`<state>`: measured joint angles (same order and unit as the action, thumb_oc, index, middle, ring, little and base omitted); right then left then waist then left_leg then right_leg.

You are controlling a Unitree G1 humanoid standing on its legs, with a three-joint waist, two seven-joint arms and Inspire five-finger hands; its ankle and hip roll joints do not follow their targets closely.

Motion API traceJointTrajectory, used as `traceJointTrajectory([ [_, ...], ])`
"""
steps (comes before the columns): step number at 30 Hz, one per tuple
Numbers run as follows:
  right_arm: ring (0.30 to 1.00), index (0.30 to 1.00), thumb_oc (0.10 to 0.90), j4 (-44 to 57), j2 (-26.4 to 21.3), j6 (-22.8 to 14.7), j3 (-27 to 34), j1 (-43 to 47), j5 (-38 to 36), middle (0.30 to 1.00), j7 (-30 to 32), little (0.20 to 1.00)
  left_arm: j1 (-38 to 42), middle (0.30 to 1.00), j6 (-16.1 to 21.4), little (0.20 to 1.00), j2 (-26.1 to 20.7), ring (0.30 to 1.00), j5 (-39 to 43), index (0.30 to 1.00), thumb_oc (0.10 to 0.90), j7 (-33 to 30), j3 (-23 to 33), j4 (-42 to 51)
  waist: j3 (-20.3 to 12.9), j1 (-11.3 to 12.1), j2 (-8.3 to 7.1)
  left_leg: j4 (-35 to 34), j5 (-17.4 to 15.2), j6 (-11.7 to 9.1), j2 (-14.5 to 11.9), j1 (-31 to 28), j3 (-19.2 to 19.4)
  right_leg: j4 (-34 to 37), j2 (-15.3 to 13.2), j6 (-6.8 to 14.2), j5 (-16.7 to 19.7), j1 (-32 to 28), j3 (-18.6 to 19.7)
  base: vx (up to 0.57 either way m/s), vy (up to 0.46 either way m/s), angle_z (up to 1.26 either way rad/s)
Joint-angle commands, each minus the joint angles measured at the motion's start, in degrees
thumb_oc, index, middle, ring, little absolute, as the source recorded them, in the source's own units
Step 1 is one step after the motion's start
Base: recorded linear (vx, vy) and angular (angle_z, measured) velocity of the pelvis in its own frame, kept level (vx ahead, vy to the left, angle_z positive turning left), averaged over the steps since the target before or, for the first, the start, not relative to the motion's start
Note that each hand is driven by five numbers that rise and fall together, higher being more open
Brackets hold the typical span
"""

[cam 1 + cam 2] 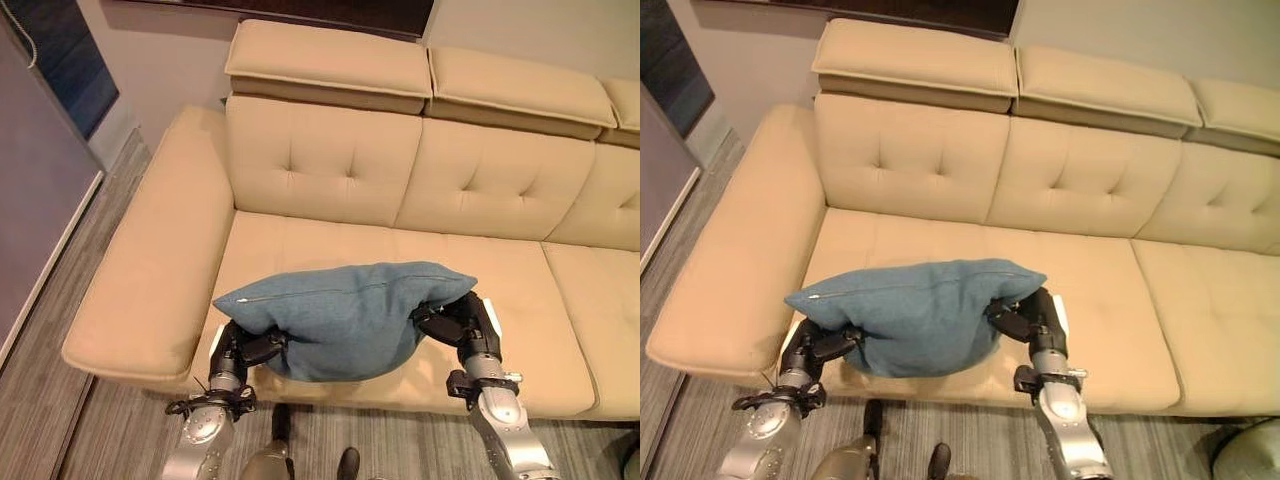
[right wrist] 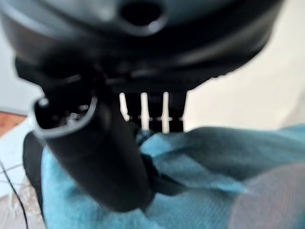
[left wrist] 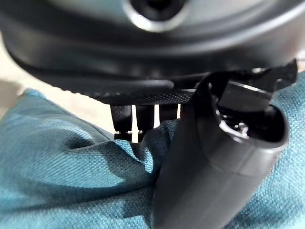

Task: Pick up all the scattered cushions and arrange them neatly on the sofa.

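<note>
Over the front edge of the sofa [image 1: 330, 170], toward its left armrest end, a teal cushion [image 1: 345, 315] is held between both hands. The left hand [image 1: 240, 352] pinches the cushion's left end, thumb pressed into the fabric with the fingers behind it; the right hand [image 1: 462, 320] grips the right end the same way. A zipper seam runs along the cushion's top. No writing is readable. The sofa is beige and tufted with padded headrests, standing on grey wood-grain floor [image 1: 60, 390] beside a pale wall [image 1: 45, 190].
</note>
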<state>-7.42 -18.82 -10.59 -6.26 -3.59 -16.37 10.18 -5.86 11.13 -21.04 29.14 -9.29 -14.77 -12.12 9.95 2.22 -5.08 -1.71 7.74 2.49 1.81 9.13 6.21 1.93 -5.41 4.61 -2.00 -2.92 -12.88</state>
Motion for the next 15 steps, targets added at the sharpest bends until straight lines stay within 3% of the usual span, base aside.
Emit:
traceJointTrajectory([
  [1,0.300,0.300,0.400,7.95,2.02,-6.48,-2.42,8.87,1.43,0.300,-3.92,0.300,4.96,0.300,7.07,0.300,-0.41,0.300,-2.86,0.300,0.400,4.79,0.30,12.79,-3.97,2.49,-1.93,3.66,-8.69,-1.86,-2.17,-2.94,-0.12,-12.62,-0.54,4.75,-1.20,-0.12,1.90,0.12,0.177,-0.09],
  [3,0.300,0.300,0.400,7.81,2.71,-6.44,-2.93,9.49,1.50,0.300,-4.27,0.300,5.02,0.300,7.29,0.300,-1.01,0.300,-3.06,0.300,0.400,4.44,0.98,12.86,-3.05,2.12,-1.23,3.76,-9.29,-1.16,-2.66,-3.96,-0.20,-18.32,-0.97,5.99,0.32,3.67,3.00,0.08,0.121,-0.53],
  [4,0.300,0.300,0.400,7.97,2.91,-6.47,-2.80,9.55,1.70,0.300,-4.40,0.300,5.19,0.300,7.50,0.300,-0.98,0.300,-3.17,0.300,0.400,4.48,1.09,12.72,-2.64,1.65,-0.60,3.46,-9.75,-0.85,-2.72,-5.09,-0.77,-19.00,-1.08,5.61,0.42,6.64,3.57,0.10,0.063,-0.39],
  [6,0.300,0.300,0.400,8.02,2.75,-6.58,-2.56,9.79,2.09,0.300,-4.17,0.300,5.65,0.300,7.72,0.300,-0.53,0.300,-3.11,0.300,0.400,4.53,1.00,12.26,-2.30,0.86,0.02,2.36,-10.24,-0.98,-2.73,-6.51,-1.68,-14.69,-1.28,4.71,-0.10,8.64,4.01,0.12,-0.002,0.08],
  [9,0.300,0.300,0.400,8.21,2.37,-6.40,-2.29,9.43,2.33,0.300,-3.84,0.300,6.01,0.300,8.04,0.300,-0.16,0.300,-3.16,0.300,0.400,4.63,1.18,12.08,-1.80,0.16,-0.21,2.63,-11.04,-1.56,-2.29,-7.39,-2.16,-6.91,-2.31,4.76,1.58,7.71,3.68,0.12,-0.069,0.10],
  [15,0.300,0.300,0.400,8.73,1.97,-6.33,-1.49,7.78,2.99,0.300,-3.68,0.300,5.66,0.300,8.12,0.300,1.55,0.300,-3.32,0.300,0.400,5.13,0.65,12.05,-3.47,-0.60,-0.19,0.49,-11.24,-2.68,-2.10,-9.70,-2.70,-1.31,-1.31,3.95,2.64,3.84,2.26,0.12,-0.073,0.24],
])
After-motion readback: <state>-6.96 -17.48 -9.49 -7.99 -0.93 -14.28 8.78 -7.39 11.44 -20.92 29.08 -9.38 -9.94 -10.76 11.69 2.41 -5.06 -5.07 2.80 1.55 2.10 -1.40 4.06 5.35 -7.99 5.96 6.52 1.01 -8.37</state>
